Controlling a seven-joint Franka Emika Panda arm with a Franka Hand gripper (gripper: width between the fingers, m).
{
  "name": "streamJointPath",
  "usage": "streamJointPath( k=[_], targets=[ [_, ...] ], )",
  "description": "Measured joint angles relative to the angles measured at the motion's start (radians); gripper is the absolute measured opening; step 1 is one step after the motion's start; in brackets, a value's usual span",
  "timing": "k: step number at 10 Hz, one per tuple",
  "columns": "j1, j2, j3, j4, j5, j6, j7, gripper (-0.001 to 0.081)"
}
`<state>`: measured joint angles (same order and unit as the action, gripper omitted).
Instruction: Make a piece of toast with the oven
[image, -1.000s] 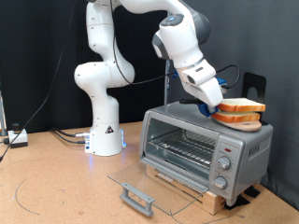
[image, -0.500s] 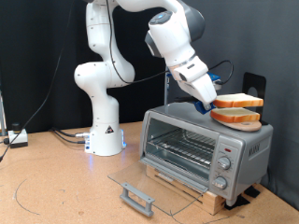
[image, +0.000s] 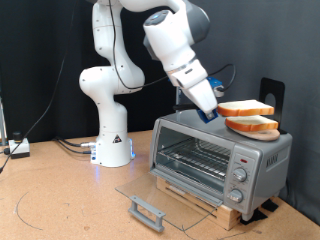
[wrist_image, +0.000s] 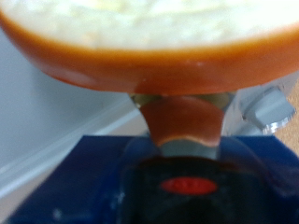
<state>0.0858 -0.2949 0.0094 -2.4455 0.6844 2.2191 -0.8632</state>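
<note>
Exterior view shows the gripper (image: 214, 110) clamped on one piece of toast (image: 245, 107), held just above a second slice (image: 253, 125) lying on the oven (image: 215, 150) top. Its glass door (image: 165, 198) lies open; keeping the slice level should help it clear the roof edge.

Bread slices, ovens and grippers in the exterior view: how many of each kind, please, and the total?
Bread slices: 2, piece of toast held in the gripper, second slice on the oven top
Oven: 1, door open
Gripper: 1
Total: 4
</note>
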Motion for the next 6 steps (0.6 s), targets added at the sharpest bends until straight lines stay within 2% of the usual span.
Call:
streamJointPath(
  k=[2,6],
  targets=[
    [-0.034,-0.003,-0.059,0.014,-0.025,-0.102,-0.056,0.0394],
    [-0.107,-0.014,-0.142,0.026,-0.139,-0.182,-0.123,0.0394]
  ],
)
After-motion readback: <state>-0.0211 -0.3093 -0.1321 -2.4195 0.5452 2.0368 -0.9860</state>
